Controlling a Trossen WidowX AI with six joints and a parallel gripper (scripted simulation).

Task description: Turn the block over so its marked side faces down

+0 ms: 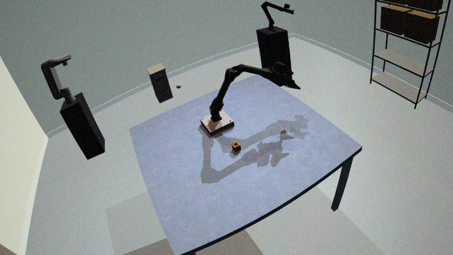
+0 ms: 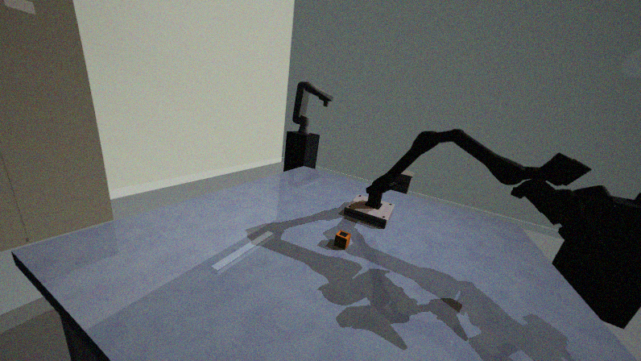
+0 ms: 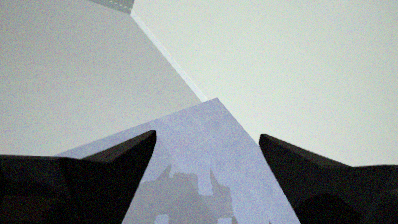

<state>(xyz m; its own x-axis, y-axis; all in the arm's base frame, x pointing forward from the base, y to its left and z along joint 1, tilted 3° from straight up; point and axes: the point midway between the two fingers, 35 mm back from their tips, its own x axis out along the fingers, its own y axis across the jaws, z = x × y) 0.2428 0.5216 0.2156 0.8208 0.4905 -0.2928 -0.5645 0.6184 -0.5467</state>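
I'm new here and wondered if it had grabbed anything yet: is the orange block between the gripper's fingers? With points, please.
No, the block (image 1: 235, 146) (image 2: 342, 240) sits on the table, away from the gripper (image 1: 293, 86) (image 3: 208, 134).

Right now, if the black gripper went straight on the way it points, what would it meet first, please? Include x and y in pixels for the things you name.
Probably the blue tabletop (image 1: 190, 196) (image 2: 179, 304) (image 3: 200, 130), near its far corner; depth is unclear, so the black gripper (image 1: 293, 85) (image 3: 208, 136) might pass beyond the edge.

Robotics lab; arms (image 1: 54, 77) (image 2: 299, 103) on pedestals (image 1: 82, 126) (image 2: 299, 150); metal shelving (image 1: 373, 57).
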